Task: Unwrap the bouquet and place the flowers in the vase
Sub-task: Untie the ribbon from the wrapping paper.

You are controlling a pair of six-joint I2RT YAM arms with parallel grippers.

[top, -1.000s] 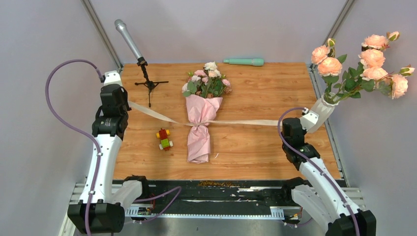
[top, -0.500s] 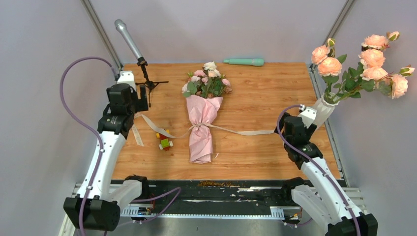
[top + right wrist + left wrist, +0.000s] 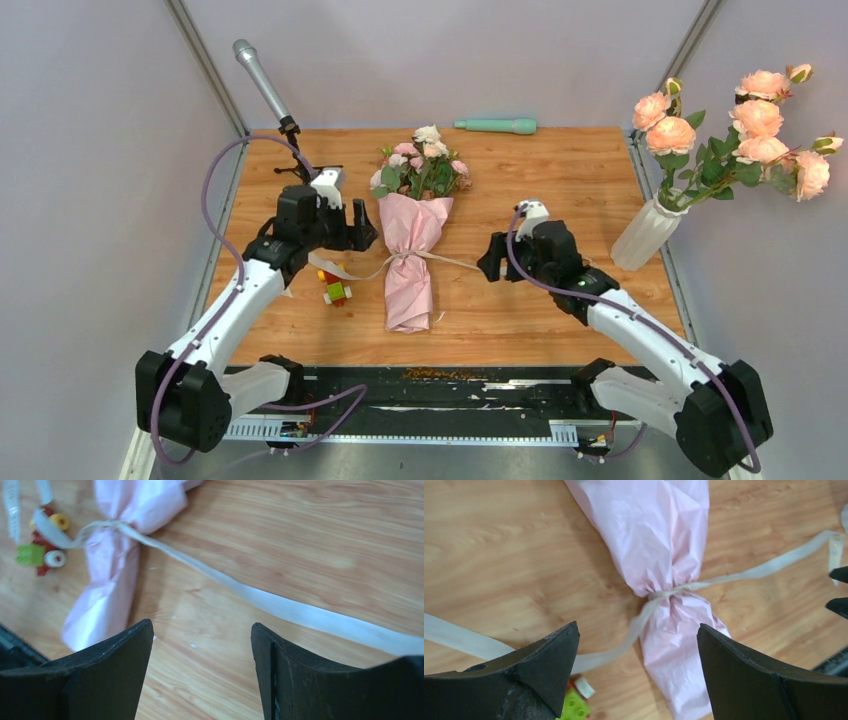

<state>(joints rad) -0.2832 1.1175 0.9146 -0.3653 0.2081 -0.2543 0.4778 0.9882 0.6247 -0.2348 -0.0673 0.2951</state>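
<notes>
My left claw [image 3: 637,630] and right claw [image 3: 201,626] gape wide, empty. Bouquet [image 3: 412,215] lies flat: crinkled pink paper [image 3: 659,535] pinched by a cream ribbon [image 3: 664,591], tails trailing loose.

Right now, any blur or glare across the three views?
Top external: sharp, even light, no glare on the bouquet. Left wrist: ribbon knot crisp, near fingers dark and soft. Right wrist: slightly soft throughout, table grain a bit smeared.
</notes>
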